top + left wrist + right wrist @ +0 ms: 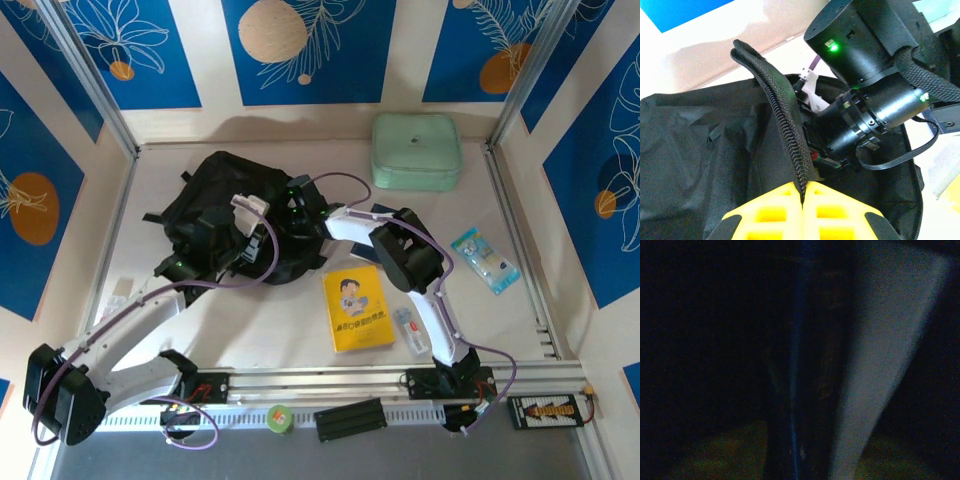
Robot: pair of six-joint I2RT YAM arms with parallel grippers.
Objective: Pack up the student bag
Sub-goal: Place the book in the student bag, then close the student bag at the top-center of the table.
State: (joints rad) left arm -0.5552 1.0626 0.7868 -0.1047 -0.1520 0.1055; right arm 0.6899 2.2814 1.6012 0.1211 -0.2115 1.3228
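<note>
The student bag, black soft fabric, lies at the table's back left with its mouth facing right. My left gripper is shut on the bag's zipper edge and holds it lifted. The yellow fingers meet on the zipper teeth. My right arm reaches from the right into the bag's mouth, and its black wrist sits just inside the opening. The right wrist view is nearly black. It shows a thin dark flat thing with a blue edge and a pale surface. Whether the right jaws hold anything is too dark to tell.
A pale mint-green zip case lies at the back right. A yellow book lies in front of the bag, with a small white item beside it. A blue-and-white packet lies at the right. A green roll sits on the front rail.
</note>
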